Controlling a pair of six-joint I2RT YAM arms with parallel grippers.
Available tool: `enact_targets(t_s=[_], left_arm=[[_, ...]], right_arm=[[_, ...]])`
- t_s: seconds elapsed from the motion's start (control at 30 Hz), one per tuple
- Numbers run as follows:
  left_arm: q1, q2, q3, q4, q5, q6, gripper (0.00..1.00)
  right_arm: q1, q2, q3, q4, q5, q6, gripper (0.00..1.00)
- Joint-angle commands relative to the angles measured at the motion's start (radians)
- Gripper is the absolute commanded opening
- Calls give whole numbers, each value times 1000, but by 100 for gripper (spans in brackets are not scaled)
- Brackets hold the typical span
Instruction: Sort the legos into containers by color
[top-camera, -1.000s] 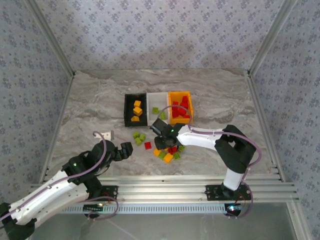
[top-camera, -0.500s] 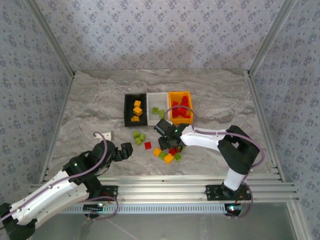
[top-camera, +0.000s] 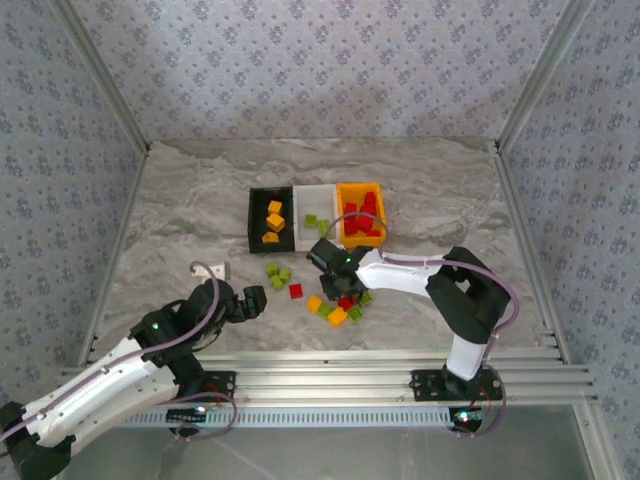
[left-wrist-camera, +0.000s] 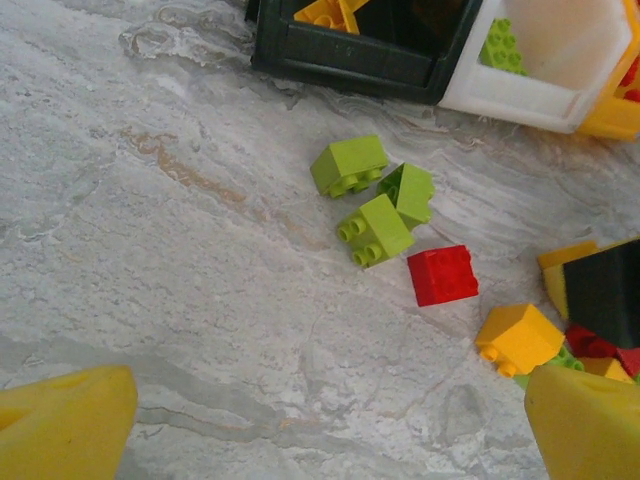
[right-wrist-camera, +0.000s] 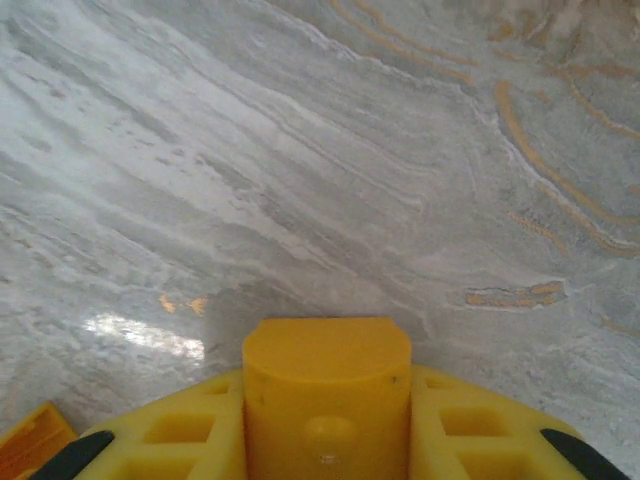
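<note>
- Three bins (top-camera: 316, 188) stood in a row, bricks (top-camera: 337, 316) scattered just in front.
- Left gripper (top-camera: 248, 302) gaped, fingers wide apart.
- Right gripper (top-camera: 338, 285) hung over the pile; fingers closed on a brick.

Three open bins stand in a row at frame centre: black bin (top-camera: 253, 225) holding orange-yellow bricks (top-camera: 274, 221), white bin (top-camera: 315, 200) lime green bricks (top-camera: 311, 221), orange bin (top-camera: 360, 187) red bricks (top-camera: 362, 218). Below lie three loose green bricks (top-camera: 277, 275), a single red brick (top-camera: 295, 291) and a mixed heap (top-camera: 336, 316)
</note>
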Motion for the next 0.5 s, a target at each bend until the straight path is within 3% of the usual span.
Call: enact_targets(t_s=[0.0,0.17,0.47], left_arm=[[9,25,48,5,3,19,100],[10,27,45,-8,-21,6,99],[11,2,24,-27,14,-9,99]], right_arm=[[-14,-92,85,-3,2,-30,29],[-25,-57,278,20,-42,-91,29],[-39,282,736,65,-110,-163,30]])
